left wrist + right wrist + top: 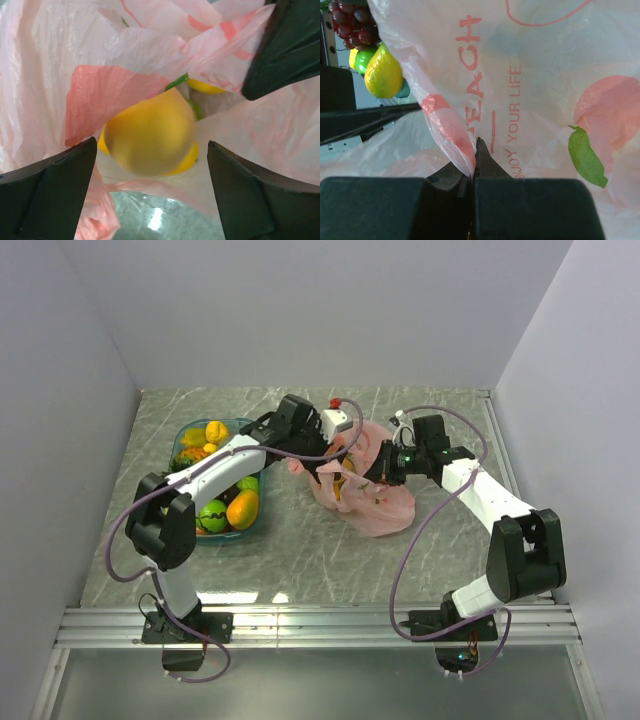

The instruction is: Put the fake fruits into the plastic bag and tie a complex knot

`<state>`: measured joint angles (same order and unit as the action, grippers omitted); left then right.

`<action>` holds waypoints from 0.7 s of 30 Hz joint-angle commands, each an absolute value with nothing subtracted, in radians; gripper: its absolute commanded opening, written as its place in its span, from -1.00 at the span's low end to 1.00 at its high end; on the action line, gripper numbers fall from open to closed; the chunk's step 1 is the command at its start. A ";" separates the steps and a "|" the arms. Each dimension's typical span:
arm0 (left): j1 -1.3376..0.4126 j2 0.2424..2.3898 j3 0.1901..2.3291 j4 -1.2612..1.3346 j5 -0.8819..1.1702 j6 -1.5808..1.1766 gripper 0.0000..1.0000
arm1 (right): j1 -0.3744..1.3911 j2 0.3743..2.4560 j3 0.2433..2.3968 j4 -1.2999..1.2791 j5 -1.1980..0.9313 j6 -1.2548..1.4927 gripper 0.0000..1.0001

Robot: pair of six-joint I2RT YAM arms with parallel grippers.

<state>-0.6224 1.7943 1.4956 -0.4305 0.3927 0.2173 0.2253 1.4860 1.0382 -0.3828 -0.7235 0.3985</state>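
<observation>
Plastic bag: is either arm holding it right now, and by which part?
The right gripper, jaws shut, pinches a fold of the plastic bag beside its red lettering. The left gripper, jaws open, grips nothing; a yellow fruit shows between them.

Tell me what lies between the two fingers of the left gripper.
A yellow mango, inside the plastic bag, is seen between the open fingers, in the left wrist view.

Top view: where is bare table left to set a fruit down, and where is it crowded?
Bare table runs along the near rail, in front of the tray and bag, and along the back wall behind them. Crowded: the middle, where the left gripper and right gripper meet at the bag.
</observation>
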 commanded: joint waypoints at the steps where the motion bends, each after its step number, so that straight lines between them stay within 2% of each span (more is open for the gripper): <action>1: -0.621 1.734 1.510 -0.374 0.483 0.181 0.99 | 0.221 1.482 1.057 -0.370 -0.735 0.388 -1.00; 4: -0.608 1.643 1.457 -0.373 0.535 0.180 0.99 | 0.222 1.488 1.054 -0.362 -0.735 0.391 -1.00; 8: -0.568 1.525 1.431 -0.484 0.737 0.228 0.99 | 0.221 1.497 1.051 -0.359 -0.727 0.403 -1.00; 12: -0.618 1.471 1.396 -0.670 0.857 0.378 0.86 | 0.221 1.509 1.045 -0.341 -0.723 0.422 -1.00; 14: -0.666 1.456 1.352 -0.721 0.845 0.431 0.84 | 0.221 1.514 1.043 -0.334 -0.724 0.439 -1.00; 17: -0.759 1.440 1.261 -0.651 0.784 0.420 0.82 | 0.221 1.522 1.039 -0.324 -0.724 0.451 -1.00; 21: -0.871 1.476 1.198 -0.588 0.721 0.407 0.69 | 0.221 1.514 1.029 -0.330 -0.716 0.448 -1.00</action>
<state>-0.8303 1.4521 1.2301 -0.6109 0.7391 0.3798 0.2253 1.5249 1.0378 -0.3592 -0.7212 0.4400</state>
